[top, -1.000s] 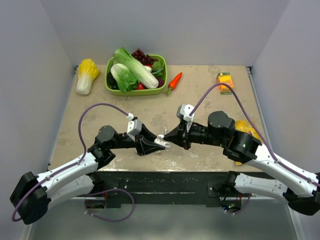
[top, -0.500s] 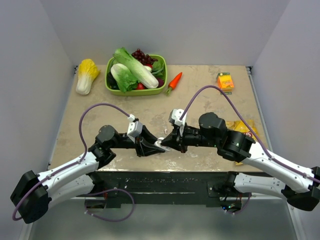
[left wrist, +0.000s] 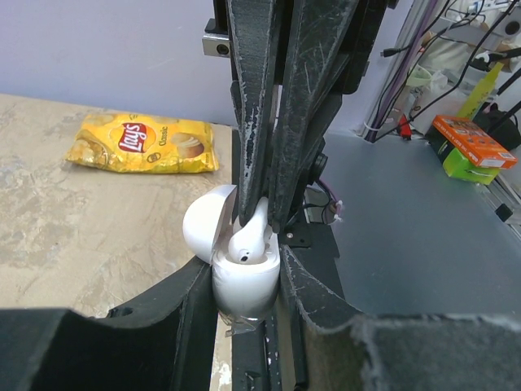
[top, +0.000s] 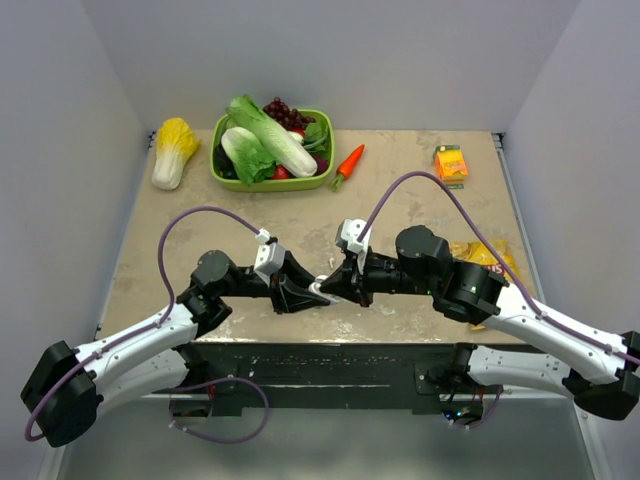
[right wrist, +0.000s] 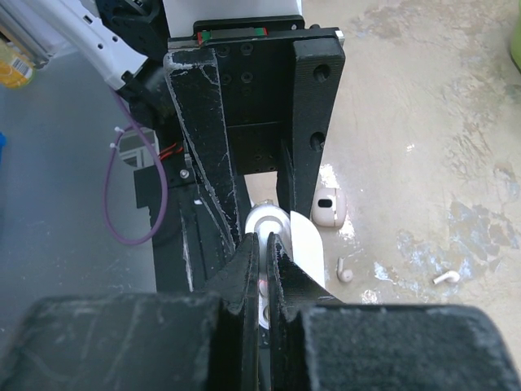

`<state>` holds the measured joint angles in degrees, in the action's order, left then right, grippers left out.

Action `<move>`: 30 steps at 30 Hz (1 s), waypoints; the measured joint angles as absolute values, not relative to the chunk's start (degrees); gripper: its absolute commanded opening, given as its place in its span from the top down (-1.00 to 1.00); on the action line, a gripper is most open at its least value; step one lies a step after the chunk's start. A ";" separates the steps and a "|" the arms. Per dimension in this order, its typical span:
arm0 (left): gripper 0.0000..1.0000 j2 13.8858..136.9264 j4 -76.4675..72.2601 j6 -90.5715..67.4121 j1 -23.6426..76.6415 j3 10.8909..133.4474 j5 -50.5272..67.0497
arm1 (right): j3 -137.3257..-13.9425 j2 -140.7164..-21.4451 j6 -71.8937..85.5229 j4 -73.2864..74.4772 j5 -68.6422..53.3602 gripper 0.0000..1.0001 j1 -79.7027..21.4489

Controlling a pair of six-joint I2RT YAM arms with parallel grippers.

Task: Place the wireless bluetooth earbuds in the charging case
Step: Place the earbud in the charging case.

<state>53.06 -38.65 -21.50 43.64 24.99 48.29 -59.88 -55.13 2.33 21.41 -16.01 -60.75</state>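
Pinching a tiny white plastic earbud (left wrist: 248, 244) by its stem, the right gripper (top: 331, 287) – jaws all but closed on it – holds the bud head-down in the mouth of the small cream-white rounded charging case (left wrist: 244, 292) at the centre of the left-wrist view. The left gripper (top: 308, 291) clamps the case by its flanks, with the hinged lid (left wrist: 203, 228) open to the left. The bud looks only partly entered, not seated. Both pieces appear light, hard and glossy – likely to slip or pop free under a skewed squeeze, so the stem and the case's lower sides seem the safest holds. A second white bud (right wrist: 446, 278) lies on the mottled tan tabletop (right wrist: 423, 122), lower right of the right-wrist view.
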 measured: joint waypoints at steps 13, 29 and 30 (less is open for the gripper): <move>1.00 53.25 -39.33 -21.50 43.64 24.99 48.29 | -59.88 -55.55 2.35 21.02 -15.81 0.78 -61.12; 1.00 53.25 -39.94 -21.52 43.53 24.97 45.91 | -59.88 -51.09 6.33 19.90 -8.43 0.17 -61.82; 1.00 53.25 -40.07 -21.52 43.53 24.95 45.91 | -59.88 -49.76 6.63 19.25 -6.70 0.26 -61.82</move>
<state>53.25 -40.07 -21.52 43.53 24.95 45.91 -59.88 -49.76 6.63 19.25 -6.70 -61.82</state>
